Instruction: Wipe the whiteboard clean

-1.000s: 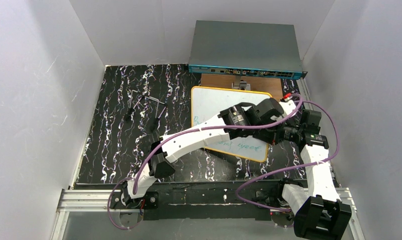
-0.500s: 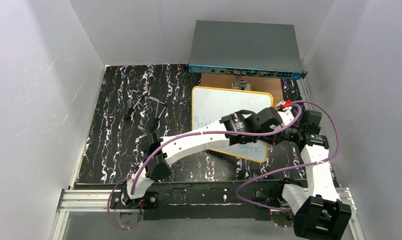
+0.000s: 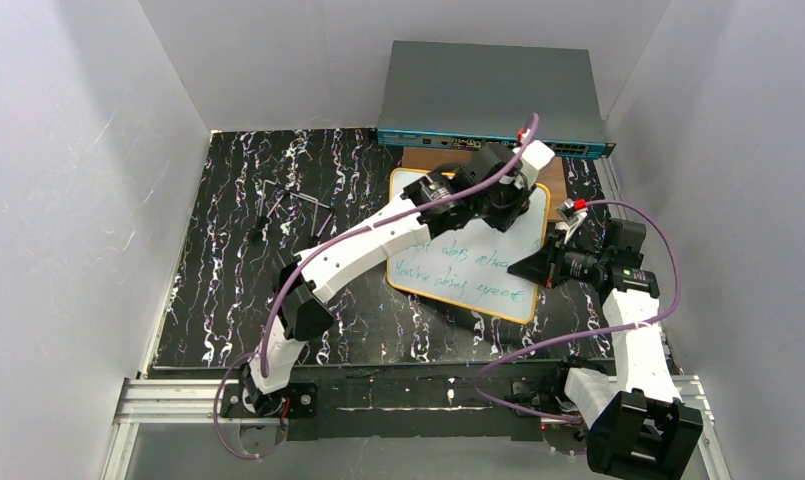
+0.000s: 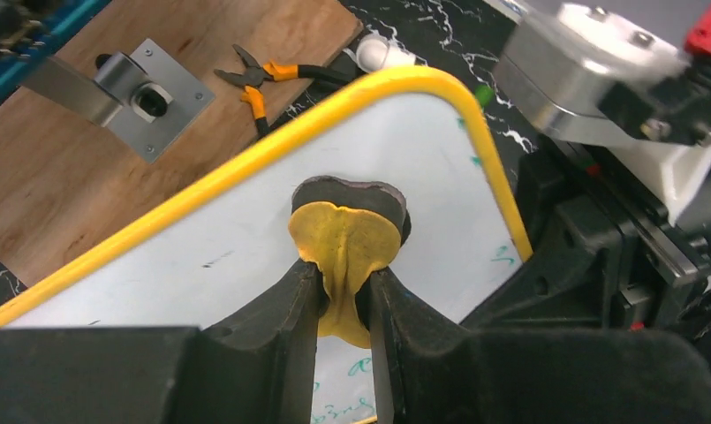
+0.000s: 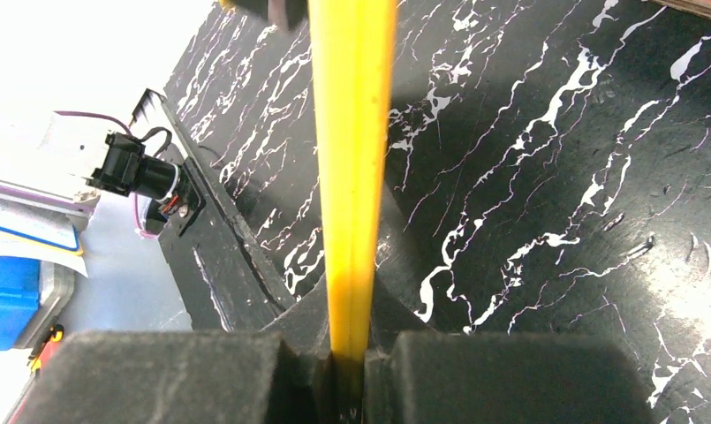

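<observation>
The whiteboard (image 3: 473, 265) (white, rounded corners, orange-yellow rim) is held above the black marbled table (image 3: 238, 250) by my right gripper, right of centre; green-blue handwriting is carried across its near half.

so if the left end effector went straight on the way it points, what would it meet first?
The whiteboard: the gripped yellow pad looks pressed on it. Skimming on, the rim, then probably the pliers on the wooden board; depth unclear.

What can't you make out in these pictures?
- Top view: writing too small to read; left arm covers the whiteboard's far part.
- Left wrist: pad's wiping face hidden; contact with the board unclear.
- Right wrist: whiteboard seen edge-on, its face unseen.
</observation>
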Controlling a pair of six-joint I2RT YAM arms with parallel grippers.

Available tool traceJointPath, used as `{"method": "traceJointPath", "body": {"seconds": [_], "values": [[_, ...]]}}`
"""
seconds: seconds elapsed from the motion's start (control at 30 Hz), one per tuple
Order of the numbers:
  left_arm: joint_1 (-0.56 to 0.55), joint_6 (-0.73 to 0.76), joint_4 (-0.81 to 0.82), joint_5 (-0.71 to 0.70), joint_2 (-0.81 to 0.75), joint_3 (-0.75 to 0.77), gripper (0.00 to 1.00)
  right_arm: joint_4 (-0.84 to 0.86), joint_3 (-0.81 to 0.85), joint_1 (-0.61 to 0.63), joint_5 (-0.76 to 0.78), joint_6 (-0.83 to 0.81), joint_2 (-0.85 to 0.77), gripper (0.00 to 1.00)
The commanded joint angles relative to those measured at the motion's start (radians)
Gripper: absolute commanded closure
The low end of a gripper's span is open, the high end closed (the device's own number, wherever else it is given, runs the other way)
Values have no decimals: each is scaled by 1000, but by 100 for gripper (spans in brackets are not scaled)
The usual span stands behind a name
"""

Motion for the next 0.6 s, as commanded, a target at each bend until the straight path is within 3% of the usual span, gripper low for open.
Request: {"method": "traceJointPath", "body": {"seconds": [0.0, 0.3, 0.57], "values": [[49, -69, 128, 6, -94, -97, 100, 51, 54, 8, -146, -65, -35, 99], [108, -201, 531, -38, -570, -1010, 100, 47, 54, 3, -157, -65, -44, 99], [295, -265, 845, -48, -874, -1479, 100, 48, 52, 3, -152, -65, -41, 99]]}}
